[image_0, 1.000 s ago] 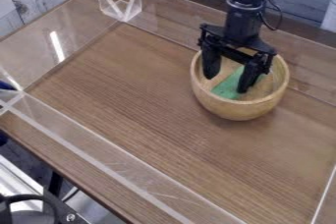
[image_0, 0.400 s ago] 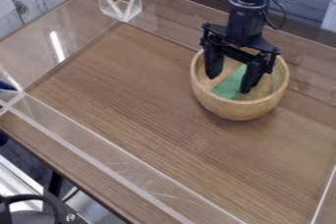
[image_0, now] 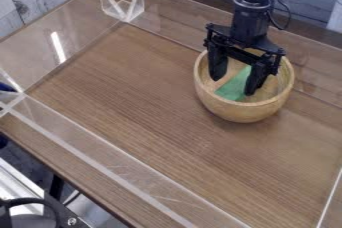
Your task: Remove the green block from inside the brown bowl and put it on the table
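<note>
A clear strip (image_0: 127,167) runs slanting along the near left edge of the table (image_0: 147,102). Past that edge, in the bottom left corner, there is a round black thing (image_0: 30,210) and some dark parts, too cut off to name.

Farther back, toward the right side, the bowl (image_0: 241,109) sits on the table. It is round and light tan, with a thick rim. The block (image_0: 238,83) is inside the bowl. It is green and lies on a slant. Part of it is hidden behind the gripper (image_0: 241,80).

The gripper is black and comes down from above into the bowl. Its two fingers are spread wide apart, one on the left side of the block and one on the right. It is open and not squeezing anything. Whether a finger touches the block, one cannot tell. The gripper covers some of the back rim of the bowl too.

At the far left of the table stands a clear, pointy thing (image_0: 122,4) with pale edges. A thin dark wire (image_0: 283,14) loops beside the arm at the back.

One second ago, the gripper sat a tiny bit more to the left. The bowl and the block look the same as they did then.
</note>
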Robot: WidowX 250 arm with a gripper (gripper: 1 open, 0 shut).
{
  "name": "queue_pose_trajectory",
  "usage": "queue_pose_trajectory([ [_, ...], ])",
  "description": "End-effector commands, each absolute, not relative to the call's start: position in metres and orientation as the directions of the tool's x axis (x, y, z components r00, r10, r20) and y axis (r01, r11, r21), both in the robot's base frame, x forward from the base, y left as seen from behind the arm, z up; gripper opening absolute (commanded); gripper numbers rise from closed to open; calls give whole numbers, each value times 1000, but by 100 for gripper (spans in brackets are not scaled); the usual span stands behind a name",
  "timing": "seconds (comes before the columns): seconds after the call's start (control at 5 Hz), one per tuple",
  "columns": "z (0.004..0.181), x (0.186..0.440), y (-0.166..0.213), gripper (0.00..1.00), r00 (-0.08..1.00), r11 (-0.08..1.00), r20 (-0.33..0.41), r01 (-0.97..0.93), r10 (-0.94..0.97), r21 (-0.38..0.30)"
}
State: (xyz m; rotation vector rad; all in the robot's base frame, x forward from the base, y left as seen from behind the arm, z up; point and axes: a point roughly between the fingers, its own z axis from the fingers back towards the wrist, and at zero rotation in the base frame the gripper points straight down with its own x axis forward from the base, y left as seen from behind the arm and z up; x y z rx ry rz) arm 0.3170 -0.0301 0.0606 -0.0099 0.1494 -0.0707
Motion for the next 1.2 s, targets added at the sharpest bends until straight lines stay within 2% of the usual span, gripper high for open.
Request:
queue_pose_trajectory([
  [0.0,89,328,-34,100,995,997,-49,81,-81,-19],
  [1.0,88,329,-34,100,995,996,-53,89,-90,-26],
])
